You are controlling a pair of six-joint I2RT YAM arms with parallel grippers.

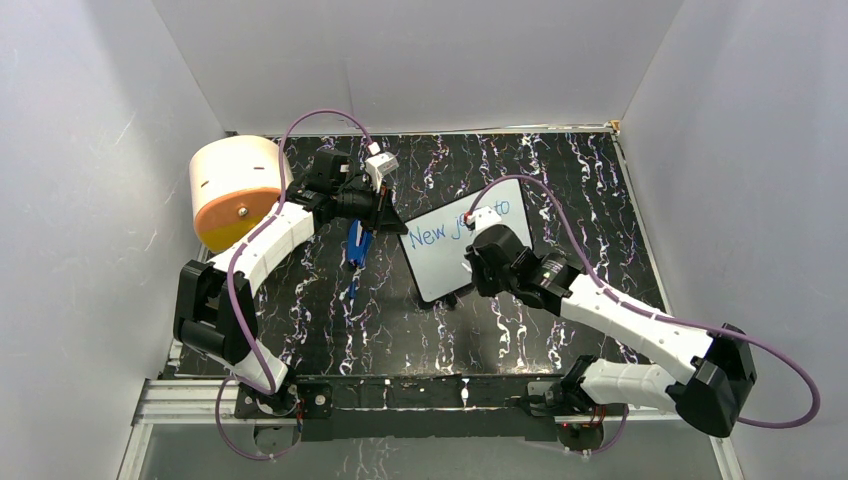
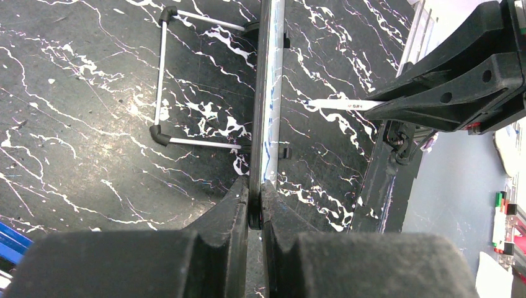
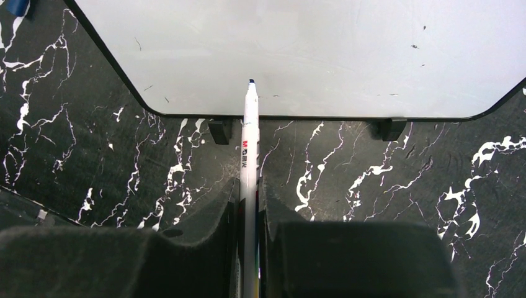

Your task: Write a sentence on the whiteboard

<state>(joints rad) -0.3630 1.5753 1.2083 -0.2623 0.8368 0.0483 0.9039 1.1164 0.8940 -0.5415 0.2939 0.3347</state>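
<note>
The whiteboard (image 1: 440,268) lies tilted at the table's middle. Blue words of the sentence (image 1: 430,234) run along its upper part, and my right arm covers some of them. My left gripper (image 1: 392,222) is shut on the board's left edge; in the left wrist view the whiteboard (image 2: 268,93) shows edge-on between the jaws of my left gripper (image 2: 255,189). My right gripper (image 3: 249,186) is shut on a white marker (image 3: 249,143). Its blue tip rests over the blank lower part of the whiteboard (image 3: 310,56), just inside the black frame.
A cream and orange cylinder (image 1: 235,190) stands at the back left. A blue object (image 1: 358,245) lies on the black marbled table beside the left gripper. A wire stand (image 2: 162,81) sits behind the board. White walls close both sides; a metal rail (image 1: 200,395) runs along the near edge.
</note>
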